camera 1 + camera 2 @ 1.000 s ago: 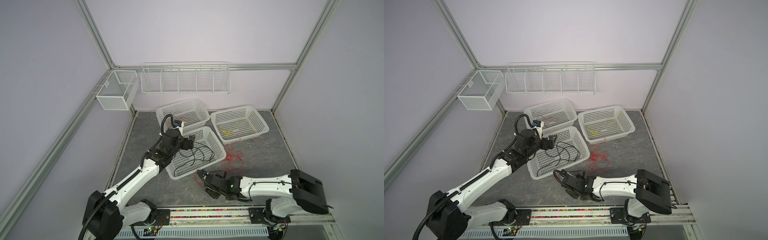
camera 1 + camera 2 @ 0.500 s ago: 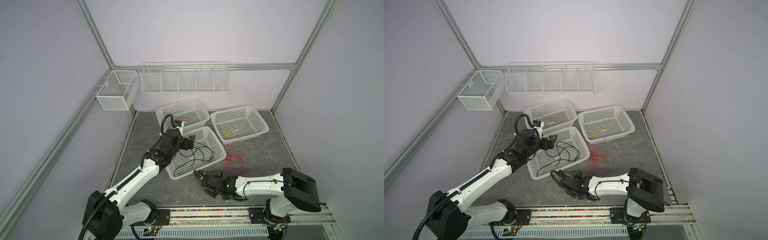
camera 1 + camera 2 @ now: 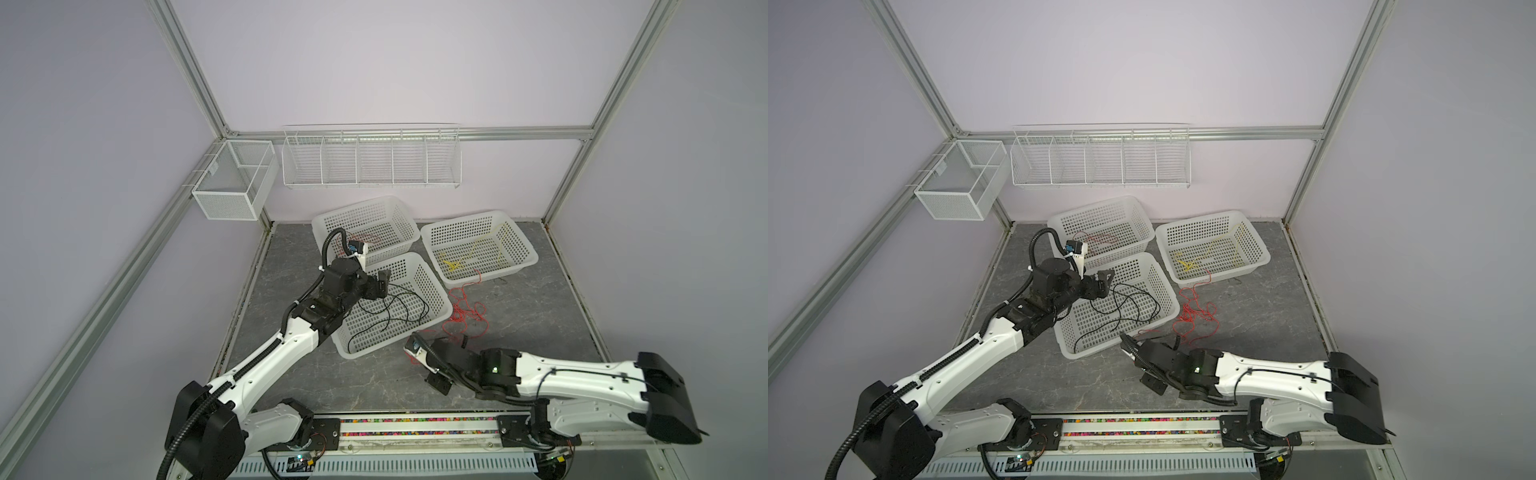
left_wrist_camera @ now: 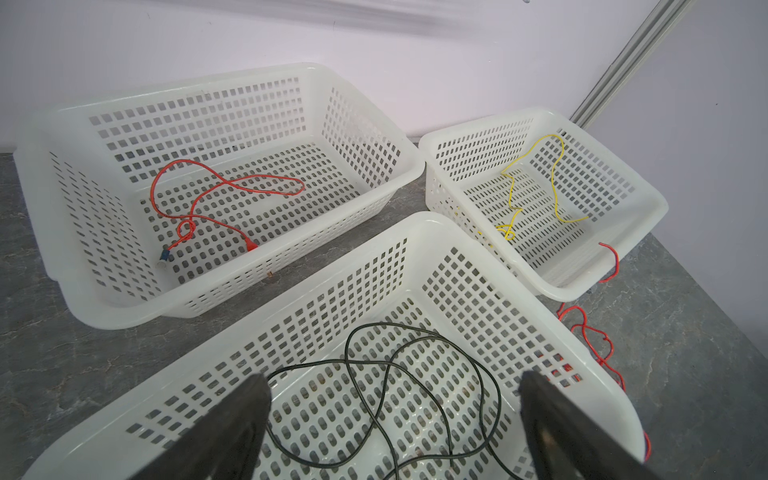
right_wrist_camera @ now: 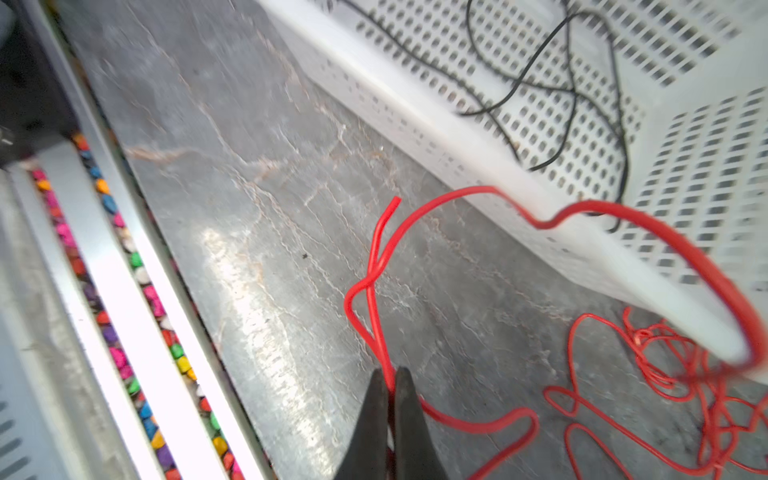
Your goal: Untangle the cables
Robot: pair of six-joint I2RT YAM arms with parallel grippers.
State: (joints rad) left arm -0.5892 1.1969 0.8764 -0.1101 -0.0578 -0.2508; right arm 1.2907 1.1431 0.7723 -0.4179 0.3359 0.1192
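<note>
**Figure.** Cable sorting on a grey marbled table (image 3: 519, 316), 2 arms at work.

**Right hand** (image 5: 390, 376): the fingers are pressed together on a red cable (image 5: 602, 204), low over the table. From the fingertips the cable loops forward and arcs across the outer wall of basket 1 (image 4: 424, 218). A red tangle (image 3: 467, 311) lies on the table just beyond this hand. 1 of its strands rests against the rim of basket 3 (image 4: 557, 289).

**Left hand** (image 4: 392, 386): the fingers stand wide apart and hold nothing. The hand is poised over basket 1, where loose black cables (image 4: 415, 328) lie below and ahead of it. Farther ahead of this hand stands basket 2 (image 4: 291, 70), containing a second red cable (image 4: 187, 226). Ahead and to its right, basket 3 contains a yellow cable (image 4: 507, 232).
</note>
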